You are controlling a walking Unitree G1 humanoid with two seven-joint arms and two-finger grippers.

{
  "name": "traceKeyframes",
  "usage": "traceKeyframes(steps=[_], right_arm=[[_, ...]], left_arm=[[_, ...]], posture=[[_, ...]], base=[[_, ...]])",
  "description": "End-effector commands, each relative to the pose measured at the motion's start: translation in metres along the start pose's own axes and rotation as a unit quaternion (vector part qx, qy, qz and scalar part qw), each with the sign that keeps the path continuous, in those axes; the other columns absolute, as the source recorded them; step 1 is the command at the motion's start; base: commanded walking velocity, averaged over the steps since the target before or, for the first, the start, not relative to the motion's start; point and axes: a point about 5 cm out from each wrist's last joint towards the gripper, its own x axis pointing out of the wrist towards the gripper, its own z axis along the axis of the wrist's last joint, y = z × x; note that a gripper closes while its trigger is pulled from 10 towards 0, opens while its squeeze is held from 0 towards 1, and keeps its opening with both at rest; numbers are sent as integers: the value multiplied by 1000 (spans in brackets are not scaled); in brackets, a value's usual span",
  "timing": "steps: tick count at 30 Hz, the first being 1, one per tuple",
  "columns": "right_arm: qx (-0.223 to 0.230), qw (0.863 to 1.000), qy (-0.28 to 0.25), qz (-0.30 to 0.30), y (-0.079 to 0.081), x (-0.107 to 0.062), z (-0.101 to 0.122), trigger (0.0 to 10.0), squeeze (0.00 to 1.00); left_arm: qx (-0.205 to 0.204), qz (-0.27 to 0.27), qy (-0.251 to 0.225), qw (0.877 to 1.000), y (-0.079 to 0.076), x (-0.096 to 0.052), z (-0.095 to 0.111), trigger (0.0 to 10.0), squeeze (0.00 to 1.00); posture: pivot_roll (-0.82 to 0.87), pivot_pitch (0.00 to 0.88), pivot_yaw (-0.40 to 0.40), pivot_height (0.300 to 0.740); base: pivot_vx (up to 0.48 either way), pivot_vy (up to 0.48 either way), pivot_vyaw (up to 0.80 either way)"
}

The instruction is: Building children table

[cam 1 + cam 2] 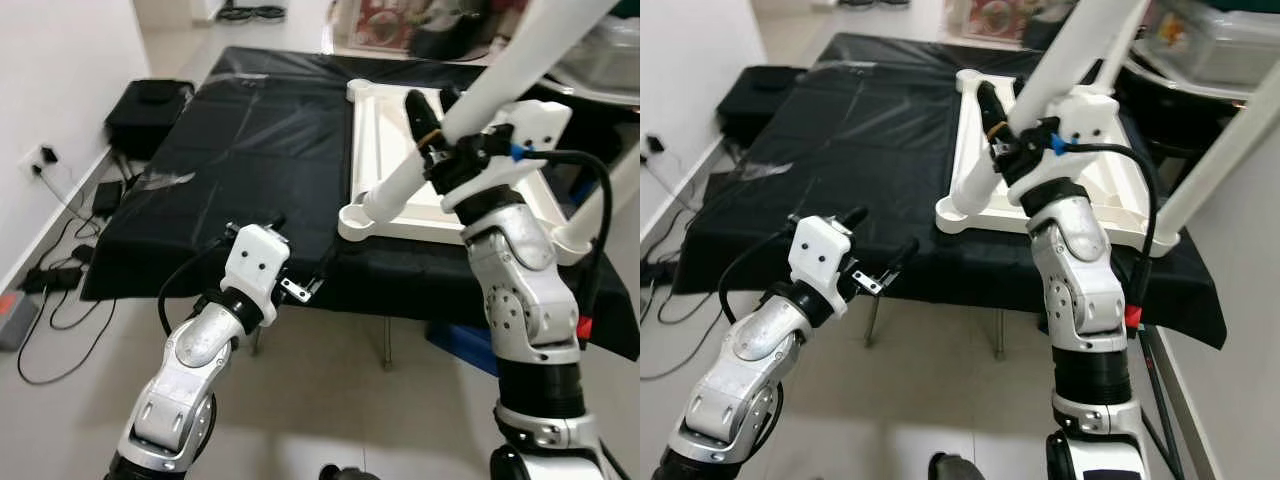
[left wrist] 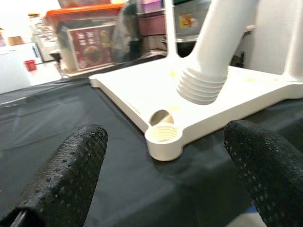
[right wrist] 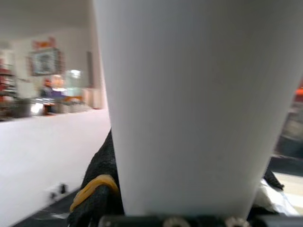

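Observation:
A white children's table top (image 1: 385, 140) lies upside down on a table draped in black cloth (image 1: 250, 130). My right gripper (image 1: 435, 105) is shut on a white table leg (image 1: 500, 75), held at a slant. The leg's threaded end (image 2: 201, 85) hangs just above the threaded corner socket (image 2: 163, 135) at the top's near left corner, not touching it. The leg (image 3: 184, 104) sits against a black finger wearing a yellow band (image 3: 94, 189). My left gripper (image 1: 303, 243) is open and empty at the cloth's front edge, pointing at that socket. Another white leg (image 1: 1230, 140) rises from the near right corner.
On the floor to the left are a black case (image 1: 150, 110), cables with a power strip (image 1: 70, 265) and a wall socket (image 1: 40, 160). Storage boxes (image 1: 380, 25) stand behind the table, and a clear bin (image 1: 1210, 45) is at the back right. A blue object (image 1: 460, 345) lies under the table.

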Motion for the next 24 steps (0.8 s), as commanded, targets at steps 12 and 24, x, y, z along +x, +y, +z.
traceKeyframes(steps=[12, 24], right_arm=[[-10, 1000, -16, 20, -3, 15, 14, 10000, 0], [-16, 1000, -14, 11, -21, 43, 24, 10000, 0]], left_arm=[[-18, 52, 12, 998, 13, -1, -6, 10000, 0], [-36, 51, 1, 998, 7, -2, -2, 10000, 0]], posture=[[124, 70, -62, 740], [132, 92, -71, 740]], base=[[209, -237, 0], [0, 0, 0]])
